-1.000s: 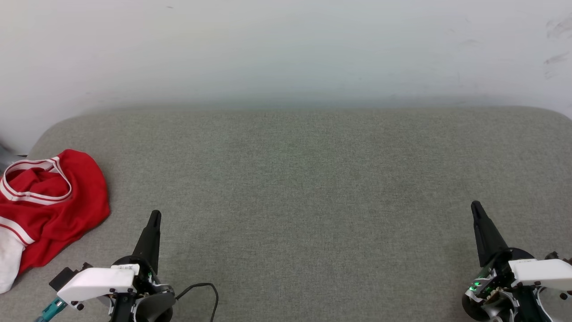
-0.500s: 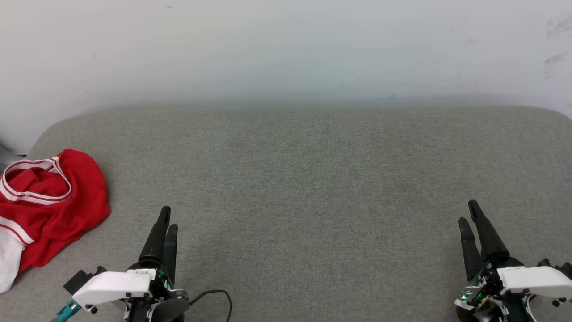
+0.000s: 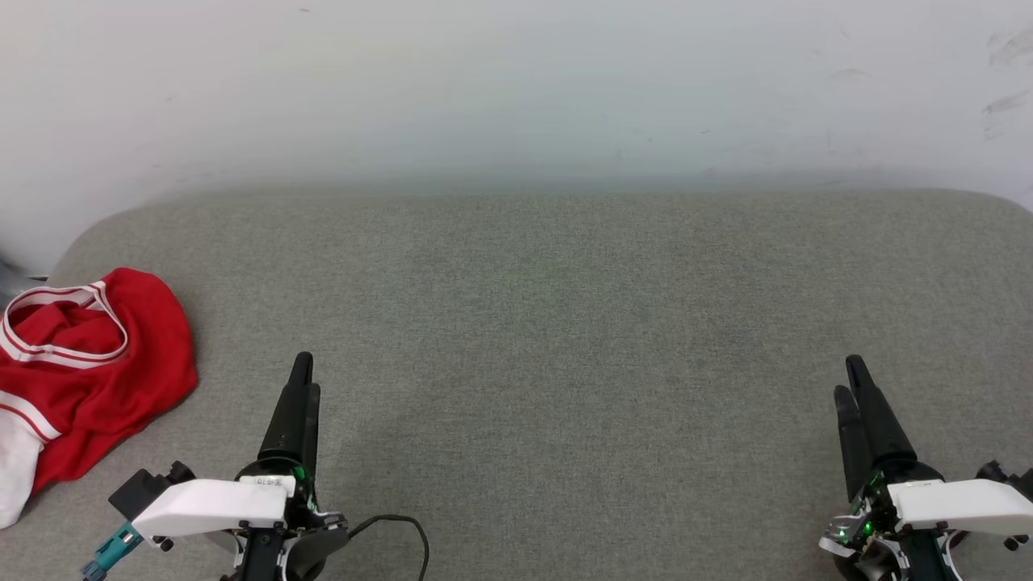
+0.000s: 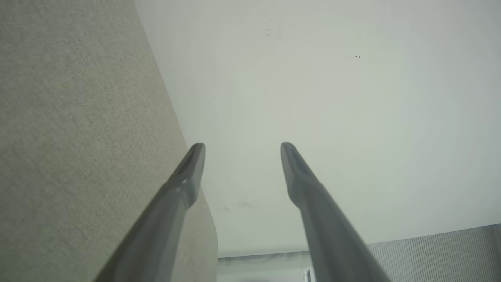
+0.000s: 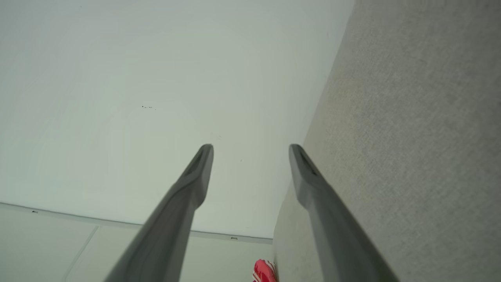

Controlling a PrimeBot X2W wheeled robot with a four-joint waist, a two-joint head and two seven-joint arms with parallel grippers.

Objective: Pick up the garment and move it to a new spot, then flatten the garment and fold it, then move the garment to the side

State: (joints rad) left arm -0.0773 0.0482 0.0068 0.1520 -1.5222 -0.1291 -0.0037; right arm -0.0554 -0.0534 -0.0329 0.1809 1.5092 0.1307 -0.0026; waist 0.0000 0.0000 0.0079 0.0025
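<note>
I am looking down on a grey woven padded surface [image 3: 565, 323]. Its far edge is running along a white scuffed wall [image 3: 516, 81], and its corners are curving away at the upper left and upper right of the frame. A wide stretch of bare fabric is lying between my two grippers, so there is plenty of room in the middle.

The crumpled red shirt with white-striped neck trim and a white sleeve [image 3: 89, 363] is sitting bunched at the far left edge of the frame, partly cut off by the border. In the right wrist view it is showing as a small red patch [image 5: 264, 271] at the bottom.

A small white label [image 3: 266, 482] on the left wrist housing is carrying print too small for me to read.

The left gripper [image 3: 307, 375] is resting at the lower left, fingers pointing up the frame, near the shirt but apart from it, with a black cable [image 3: 403, 524] looping out beside it. The right gripper [image 3: 847, 376] is mirroring that pose at the lower right. Both are turned edge-on from above. In the wrist views the left [image 4: 242, 147] and right [image 5: 251, 148] jaws are standing spread wide and gripping nothing.
</note>
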